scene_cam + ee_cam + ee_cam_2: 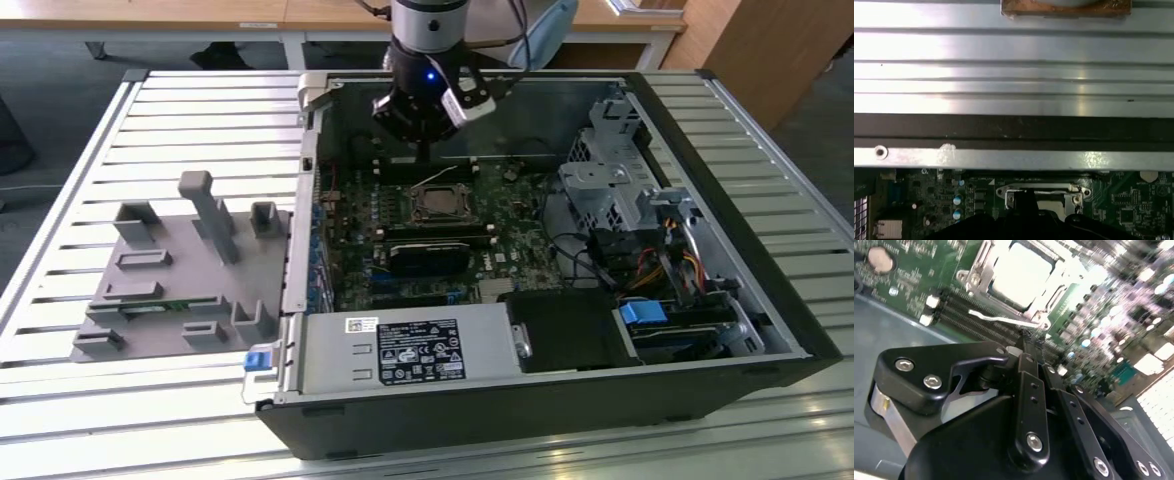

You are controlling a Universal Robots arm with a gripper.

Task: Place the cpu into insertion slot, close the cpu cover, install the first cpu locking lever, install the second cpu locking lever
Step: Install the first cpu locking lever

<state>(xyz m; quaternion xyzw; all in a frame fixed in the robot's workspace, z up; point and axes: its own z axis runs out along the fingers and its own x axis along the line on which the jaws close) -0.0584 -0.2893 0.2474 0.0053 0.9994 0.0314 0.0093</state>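
cpu: sat flat in the insertion slot, dull silver face up, showing through the cover's window.
insertion slot: was on the green circuit board, mid-case in the exterior view, right under the arm.
cpu cover: looked folded down around the chip. couldn't tell if it was fully seated. if one edge rode high, forcing a lever over it could've bent the frame or loaded the chip unevenly on the socket.
locking lever: thin silvery rod that lay along the socket edge nearest the claw in the second wrist view. no idea if it was hooked under its catch. springy wire, so my guess is it'd snap back hard if it slipped.
gripper: clenched, tips pressed together with nothing visibly between them, just beside that lever. couldn't make out whether it touched. narrow tip on a round wire is an easy slide-off imo.
memory slots: long dark slots right next to the socket. a slipped tip would've landed there or gouged the board.
computer case: open on a slatted table, with the arm near one wall, so a sideways jerk risked a bump.
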